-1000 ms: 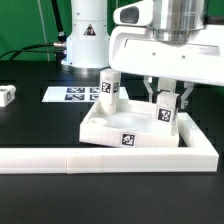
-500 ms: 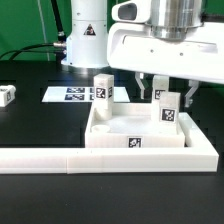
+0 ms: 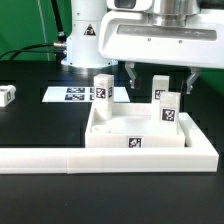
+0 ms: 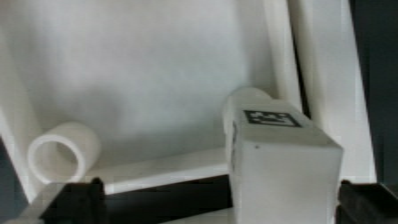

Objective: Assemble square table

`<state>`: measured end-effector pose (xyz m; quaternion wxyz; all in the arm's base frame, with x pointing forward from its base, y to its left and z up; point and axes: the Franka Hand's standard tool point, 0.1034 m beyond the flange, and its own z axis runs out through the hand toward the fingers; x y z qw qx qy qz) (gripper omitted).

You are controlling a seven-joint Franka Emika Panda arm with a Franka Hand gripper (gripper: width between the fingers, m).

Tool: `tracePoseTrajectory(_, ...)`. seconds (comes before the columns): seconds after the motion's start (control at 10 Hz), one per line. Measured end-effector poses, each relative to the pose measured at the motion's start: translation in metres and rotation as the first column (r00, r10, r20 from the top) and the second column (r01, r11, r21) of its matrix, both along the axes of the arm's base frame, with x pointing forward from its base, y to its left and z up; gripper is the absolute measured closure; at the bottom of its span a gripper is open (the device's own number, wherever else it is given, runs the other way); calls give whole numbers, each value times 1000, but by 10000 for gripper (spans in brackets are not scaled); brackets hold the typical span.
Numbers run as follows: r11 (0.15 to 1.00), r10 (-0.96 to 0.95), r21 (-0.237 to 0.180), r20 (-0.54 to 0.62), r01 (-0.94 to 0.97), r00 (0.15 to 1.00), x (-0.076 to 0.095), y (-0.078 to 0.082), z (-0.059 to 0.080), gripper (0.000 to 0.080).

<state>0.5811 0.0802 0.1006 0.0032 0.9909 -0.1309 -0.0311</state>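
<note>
The white square tabletop [image 3: 110,130] lies tray-side up against the border bar. Three white tagged legs stand upright in it: one at the far corner on the exterior view's left [image 3: 102,88], one behind [image 3: 158,87] and one at the right corner [image 3: 168,108]. My gripper [image 3: 160,73] hangs open above the right legs, its dark fingers [image 3: 130,72] clear of them. In the wrist view the right leg [image 4: 276,150] stands below my gripper [image 4: 222,205], untouched, and a round socket [image 4: 63,152] shows in the tabletop [image 4: 143,70].
The long white L-shaped border bar [image 3: 100,157] runs along the front and round the right side of the tabletop. The marker board [image 3: 72,95] lies behind it. A loose white leg [image 3: 6,95] lies at the far left of the exterior view.
My gripper has let go of the right leg and risen straight up. The leg stays standing in the tabletop's right corner.
</note>
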Motion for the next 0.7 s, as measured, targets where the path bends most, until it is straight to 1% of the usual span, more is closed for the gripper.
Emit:
tracePoseTrajectory(0.2, 1000, 4, 0, 4, -4, 1000, -4, -21, 4, 150)
tracePoseTrajectory(0.3, 999, -43, -3, 25, 43, 999, -7, -32, 9, 150)
tracePoseTrajectory(0.4, 991, -131, -5, 56, 131, 990, -7, -48, 18, 150)
tracePoseTrajectory(0.6, 986, -162, -18, 63, 163, 985, -10, -73, 18, 150)
tracePoseTrajectory(0.7, 987, -158, -17, 64, 159, 985, -10, -70, 18, 150)
